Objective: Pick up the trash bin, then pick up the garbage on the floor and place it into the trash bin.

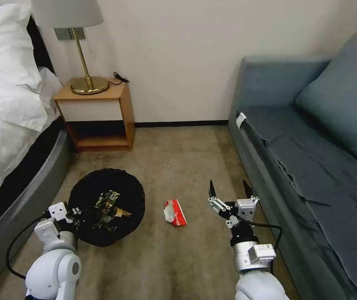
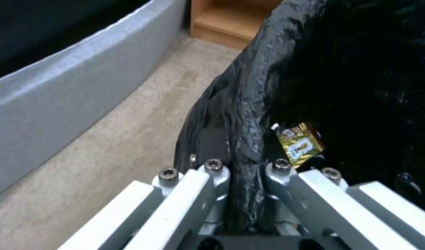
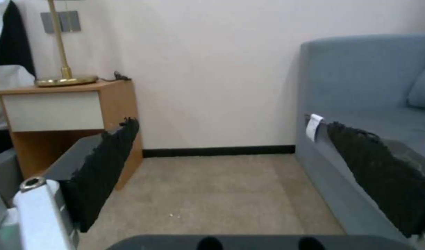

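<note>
Currently I am gripping the rim of the round black bag-lined trash bin (image 1: 106, 207) with my left gripper (image 2: 247, 170), fingers clenched on either side of the crinkled plastic lip at the near left edge. Inside the bin some litter is already lying, a gold-and-yellow snack wrapper (image 2: 300, 144) among it. My right gripper (image 1: 230, 192) is hanging released, fingers spread wide and holding nothing, above the beige short-pile carpet floor (image 1: 186, 266) alongside the grey-blue sofa (image 1: 311, 166). One piece is lying out: the red-and-white crumpled wrapper (image 1: 175, 212), on the carpet between the bin and my right gripper, just right of the bin.

Judging the step: bin in hand, collecting litter. Next move is calling for my right arm to swing left and drop low, fingers straddling the wrapper.
</note>
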Controlling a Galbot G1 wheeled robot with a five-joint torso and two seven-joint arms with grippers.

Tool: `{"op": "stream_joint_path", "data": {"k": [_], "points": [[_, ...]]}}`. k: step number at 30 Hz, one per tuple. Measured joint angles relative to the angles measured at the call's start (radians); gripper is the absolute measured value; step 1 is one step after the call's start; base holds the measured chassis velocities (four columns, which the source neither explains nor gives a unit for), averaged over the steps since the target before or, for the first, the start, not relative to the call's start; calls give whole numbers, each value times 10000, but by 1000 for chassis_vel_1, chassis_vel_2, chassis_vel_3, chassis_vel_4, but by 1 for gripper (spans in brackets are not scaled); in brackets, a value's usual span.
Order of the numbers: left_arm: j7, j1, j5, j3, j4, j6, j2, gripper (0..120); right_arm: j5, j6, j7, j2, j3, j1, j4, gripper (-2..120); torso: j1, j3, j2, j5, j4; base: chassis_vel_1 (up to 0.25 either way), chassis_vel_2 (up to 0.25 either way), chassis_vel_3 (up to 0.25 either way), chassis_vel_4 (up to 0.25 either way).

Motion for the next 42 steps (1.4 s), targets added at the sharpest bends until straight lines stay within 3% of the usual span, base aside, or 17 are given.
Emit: {"op": "stream_joint_path", "data": {"k": [14,18,21,26,29,30,35,42], "points": [[3,-80,-22,-125,170,-88,-4,3,356,-242,113,-328,-646,842,-645,100,1,0,-1,0,-1,-127,122,125,-125],[5,-121,-55,-181,182,-89,23,3,938,-459,171,-760,-1089,1353,-781,100,0,0,-1,0,-1,-74,81,76,-91],[8,-123,19,-214,152,-36,32,3,2472,-586,236,-1536,-1907,2363,-1001,100,0,0,-1,1,-3,-19,24,9,-21],[11,-86,207,-215,-2,63,43,3,4007,-777,260,-2121,-2646,3419,-1305,100,0,-1,-2,2,0,0,0,0,0],[29,10,276,-227,-178,105,62,3,5967,-1334,707,-2563,-4068,4872,-1681,100,1,-1,-1,-1,-1,0,0,0,0],[29,10,276,-227,-178,105,62,3,5967,-1334,707,-2563,-4068,4872,-1681,100,1,-1,-1,-1,-1,0,0,0,0],[29,86,317,-238,-241,68,-50,3,8552,-2054,1897,-2276,-7049,7308,-2563,100,0,0,-1,1,1,0,0,0,0],[36,85,341,-251,-131,-61,-108,3,9840,-2650,2621,-1953,-9118,8710,-3144,100,0,0,-1,-3,0,0,0,0,0]]}}
